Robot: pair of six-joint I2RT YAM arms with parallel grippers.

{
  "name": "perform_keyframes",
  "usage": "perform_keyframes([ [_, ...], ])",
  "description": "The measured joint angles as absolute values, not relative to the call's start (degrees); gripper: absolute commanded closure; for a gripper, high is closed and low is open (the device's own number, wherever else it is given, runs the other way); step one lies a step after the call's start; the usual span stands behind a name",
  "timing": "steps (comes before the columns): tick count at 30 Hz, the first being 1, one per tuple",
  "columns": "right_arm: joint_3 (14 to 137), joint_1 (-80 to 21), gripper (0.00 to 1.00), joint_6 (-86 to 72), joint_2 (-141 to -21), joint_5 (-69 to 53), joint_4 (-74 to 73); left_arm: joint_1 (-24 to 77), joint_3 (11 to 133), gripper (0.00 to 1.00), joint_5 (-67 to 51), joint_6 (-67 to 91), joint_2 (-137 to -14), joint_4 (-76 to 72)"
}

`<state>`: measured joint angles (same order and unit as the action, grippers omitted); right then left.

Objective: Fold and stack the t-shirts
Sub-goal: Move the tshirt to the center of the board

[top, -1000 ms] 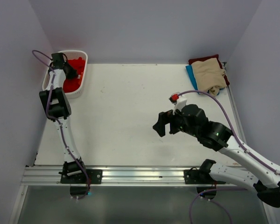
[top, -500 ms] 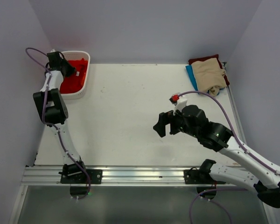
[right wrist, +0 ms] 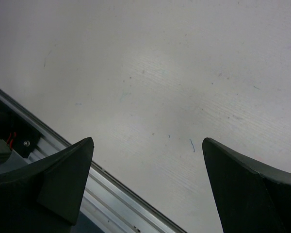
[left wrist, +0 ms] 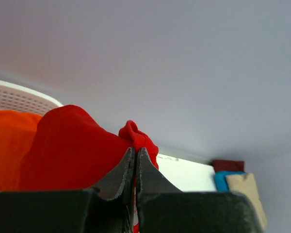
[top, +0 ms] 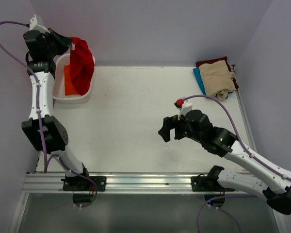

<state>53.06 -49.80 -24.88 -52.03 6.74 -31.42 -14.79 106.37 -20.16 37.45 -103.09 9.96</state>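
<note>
Left fingers [left wrist: 120, 180], clamped shut, are raising the red shirt [top: 82, 60] from the basket [top: 73, 99] below, probably for folding; right fingers [right wrist: 63, 182] are gaping, empty.

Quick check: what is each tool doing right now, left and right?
Left tool: closed, pinching the red shirt.
Right tool: open, holding nothing.

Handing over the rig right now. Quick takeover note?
Left gripper: shut on the red t-shirt, which hangs over the white basket at the far left.
Right gripper: open, empty, over bare table.
Orange t-shirt: in the basket.
Done: beige t-shirt piled on the maroon and blue ones, far right corner.
Left: fold and stack red, then orange.
</note>
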Motion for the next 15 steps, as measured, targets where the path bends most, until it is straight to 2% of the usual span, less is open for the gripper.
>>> perform_keyframes([
  [9, 47.68, -49.8, 0.01, -28.36, -48.97, 14.28, -27.29, -9.65, 113.27, 1.0, -41.43, 40.95, -100.18, 15.73],
  [15, 44.51, -49.8, 0.01, -30.2, -47.27, 18.96, -22.55, -1.21, 107.07, 1.0, -50.26, 46.83, -88.99, 11.64],
])
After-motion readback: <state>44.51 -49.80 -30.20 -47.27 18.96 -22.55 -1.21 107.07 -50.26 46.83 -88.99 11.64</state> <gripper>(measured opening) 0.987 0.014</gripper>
